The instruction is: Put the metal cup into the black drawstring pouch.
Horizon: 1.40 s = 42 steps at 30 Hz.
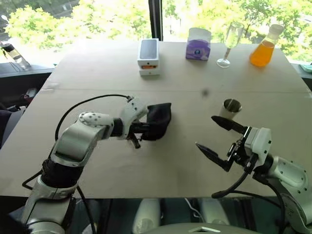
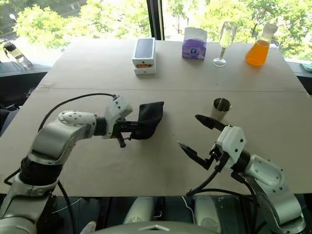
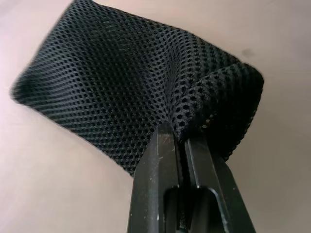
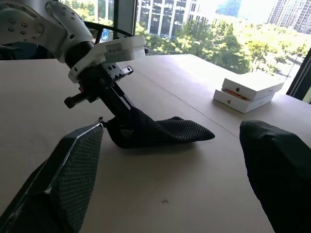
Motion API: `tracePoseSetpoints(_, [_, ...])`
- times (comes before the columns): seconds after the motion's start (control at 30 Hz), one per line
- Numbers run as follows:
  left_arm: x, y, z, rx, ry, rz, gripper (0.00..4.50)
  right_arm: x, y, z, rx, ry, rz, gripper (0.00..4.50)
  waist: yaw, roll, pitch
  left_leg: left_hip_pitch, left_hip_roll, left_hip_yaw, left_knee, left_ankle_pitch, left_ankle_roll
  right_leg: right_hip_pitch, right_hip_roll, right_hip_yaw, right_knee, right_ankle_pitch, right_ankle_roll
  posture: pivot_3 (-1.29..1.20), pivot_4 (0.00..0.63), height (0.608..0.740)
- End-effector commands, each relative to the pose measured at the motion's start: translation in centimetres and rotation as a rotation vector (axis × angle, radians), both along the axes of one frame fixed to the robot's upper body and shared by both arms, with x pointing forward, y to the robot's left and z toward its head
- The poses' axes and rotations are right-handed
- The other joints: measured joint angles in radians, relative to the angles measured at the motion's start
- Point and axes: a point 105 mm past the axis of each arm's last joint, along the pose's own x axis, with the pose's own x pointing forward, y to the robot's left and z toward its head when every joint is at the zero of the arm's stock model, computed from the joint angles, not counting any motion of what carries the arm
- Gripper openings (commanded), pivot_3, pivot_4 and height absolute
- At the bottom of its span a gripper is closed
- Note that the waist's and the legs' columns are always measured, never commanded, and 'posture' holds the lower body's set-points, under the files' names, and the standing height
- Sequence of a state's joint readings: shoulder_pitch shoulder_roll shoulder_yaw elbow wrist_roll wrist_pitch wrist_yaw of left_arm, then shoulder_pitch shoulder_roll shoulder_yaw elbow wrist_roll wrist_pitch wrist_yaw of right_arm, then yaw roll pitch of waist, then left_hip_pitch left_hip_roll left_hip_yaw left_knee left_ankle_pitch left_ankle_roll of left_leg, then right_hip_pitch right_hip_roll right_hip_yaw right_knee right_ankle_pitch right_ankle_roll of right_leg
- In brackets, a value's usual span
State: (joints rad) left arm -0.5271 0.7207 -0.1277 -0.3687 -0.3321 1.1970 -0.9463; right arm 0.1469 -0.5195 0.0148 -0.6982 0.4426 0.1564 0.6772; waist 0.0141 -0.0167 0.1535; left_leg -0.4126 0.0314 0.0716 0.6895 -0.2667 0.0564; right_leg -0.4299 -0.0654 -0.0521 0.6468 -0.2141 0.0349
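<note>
The black drawstring pouch is a soft mesh bag lying near the middle of the table. My left gripper is shut on its near edge, and the left wrist view shows the fingertips pinching a fold of the mesh. The metal cup stands upright to the right of the pouch, untouched. My right gripper hovers open just in front of the cup, nothing between its wide fingers, pointing toward the pouch.
Along the table's far edge stand a white phone box, a purple tissue box, a tall glass flute and a flask of orange liquid. A bottle sits off the table at the far left.
</note>
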Motion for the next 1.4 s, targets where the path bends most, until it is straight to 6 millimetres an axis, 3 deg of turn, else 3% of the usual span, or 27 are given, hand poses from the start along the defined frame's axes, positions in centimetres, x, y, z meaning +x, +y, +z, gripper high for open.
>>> tracePoseSetpoints(0.03, [-0.6,-1.5,0.6,-0.075,0.174,0.064,0.07,0.0,0.0,0.8,0.006,-0.037,-0.034,4.5,0.0,0.0,0.0,0.0,0.0,0.0,0.0,0.0,0.0,0.0,0.0,0.0,0.0,0.0,0.0,0.0,0.15,0.737])
tracePoseSetpoints(0.17, [0.3,-3.3,0.5,-0.187,0.276,0.122,0.07,0.7,-0.4,-0.1,-0.06,0.019,-0.093,4.5,0.0,0.0,0.0,0.001,-0.001,0.0,0.001,0.0,0.0,0.0,0.0,0.001,0.001,0.0,0.0,0.0,0.15,0.737])
tracePoseSetpoints(0.3, [1.5,-4.8,-0.2,-0.273,0.337,0.179,0.07,2.2,-2.3,-1.1,-0.282,0.035,-0.298,4.5,-0.001,-0.001,0.0,0.002,-0.002,0.002,0.002,0.0,-0.001,0.0,0.001,0.005,0.003,0.001,-0.001,0.0,0.15,0.737])
tracePoseSetpoints(0.53, [2.9,-4.9,0.6,-0.333,0.358,0.226,0.07,3.5,-3.9,-1.8,-0.43,0.087,-0.365,4.5,-0.001,-0.002,0.001,0.001,-0.005,0.001,0.002,0.0,0.0,-0.001,0.0,0.005,0.005,0.002,-0.004,0.0,0.15,0.737])
tracePoseSetpoints(0.9, [3.1,-6.5,1.1,-0.316,0.302,0.211,0.07,9.3,-5.4,1.1,-0.503,0.202,-0.513,4.5,0.0,-0.002,0.001,0.001,-0.005,0.0,0.002,0.0,0.0,-0.002,-0.001,0.005,0.006,0.002,-0.004,0.0,0.15,0.737])
tracePoseSetpoints(1.17, [2.6,-7.2,0.6,-0.338,0.288,0.231,0.07,10.6,-5.1,1.6,-0.56,0.273,-0.502,4.5,0.0,-0.002,0.001,-0.002,-0.006,0.0,0.001,0.0,0.0,-0.003,-0.003,0.007,0.005,0.002,-0.004,0.0,0.15,0.737])
tracePoseSetpoints(1.3, [2.3,-7.2,0.5,-0.342,0.292,0.239,0.0,11.0,-5.2,1.3,-0.588,0.302,-0.494,3.3,-0.002,-0.002,0.001,-0.001,-0.006,0.0,0.001,0.0,0.0,-0.003,-0.004,0.006,0.005,0.002,-0.004,0.0,0.15,0.737])
tracePoseSetpoints(1.4, [2.2,-7.2,0.4,-0.346,0.29,0.241,0.0,11.0,-5.2,1.3,-0.598,0.324,-0.478,3.3,-0.002,-0.002,0.001,-0.001,-0.007,0.0,0.001,0.0,0.0,-0.003,-0.004,0.006,0.005,0.002,-0.004,0.0,0.15,0.737])
